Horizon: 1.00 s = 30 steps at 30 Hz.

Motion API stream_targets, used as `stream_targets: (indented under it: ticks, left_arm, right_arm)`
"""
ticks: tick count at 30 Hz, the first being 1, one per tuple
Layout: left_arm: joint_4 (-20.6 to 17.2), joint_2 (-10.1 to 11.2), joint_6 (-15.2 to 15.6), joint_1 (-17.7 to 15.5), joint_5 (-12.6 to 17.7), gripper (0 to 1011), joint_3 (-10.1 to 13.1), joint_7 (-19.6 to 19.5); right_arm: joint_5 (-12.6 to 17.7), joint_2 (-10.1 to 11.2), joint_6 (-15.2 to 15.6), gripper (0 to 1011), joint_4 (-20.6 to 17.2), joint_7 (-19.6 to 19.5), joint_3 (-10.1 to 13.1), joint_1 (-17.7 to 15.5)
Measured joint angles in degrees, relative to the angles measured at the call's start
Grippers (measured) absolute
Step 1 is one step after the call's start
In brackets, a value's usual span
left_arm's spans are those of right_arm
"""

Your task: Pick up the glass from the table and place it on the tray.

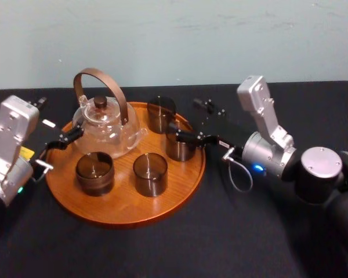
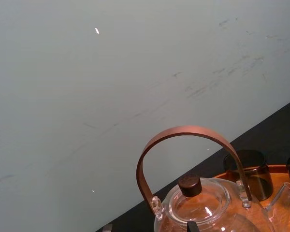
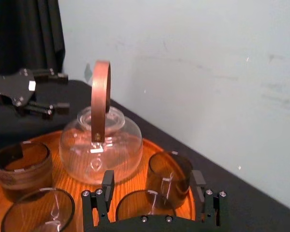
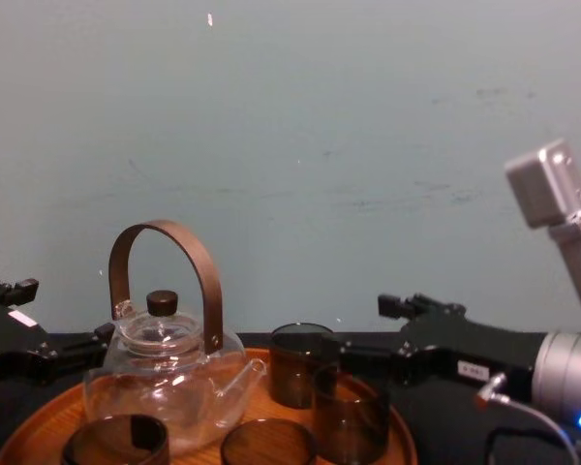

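A dark smoked glass [image 1: 178,152] stands upright on the right side of the round wooden tray [image 1: 122,219], close to its rim. My right gripper [image 1: 184,116] reaches in from the right, open wide. In the right wrist view that glass [image 3: 137,207] sits low between the spread fingers [image 3: 107,181], and neither pad touches it. The chest view shows the same glass [image 4: 353,421] under the near finger. My left gripper [image 1: 61,118] hangs open at the tray's left edge, holding nothing. The black table [image 1: 249,237] lies under everything.
A clear glass teapot [image 1: 107,124] with a brown arched handle stands at the tray's back left. Three more dark glasses share the tray: front left [image 1: 95,172], front middle [image 1: 150,174], back [image 1: 161,113]. The back glass is close to my right fingertips. A pale wall rises behind.
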Motion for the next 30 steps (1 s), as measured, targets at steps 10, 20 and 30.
stream_targets:
  ticks: [10,20,30]
  left_arm:
    - [0.00,0.00,0.00,0.00,0.00,1001,0.00,0.00]
    - [0.00,0.00,0.00,0.00,0.00,1001,0.00,0.00]
    - [0.00,0.00,0.00,0.00,0.00,1001,0.00,0.00]
  right_arm:
    - [1.42,3.57,0.21,1002,-9.67,-1.45,1.73,-4.85]
    - [1.45,7.61,-1.84,1002,-16.36,-5.92,5.88,-12.24]
    - [0.11,9.37,-3.63,1002,-18.14,-9.91,11.12,-17.31]
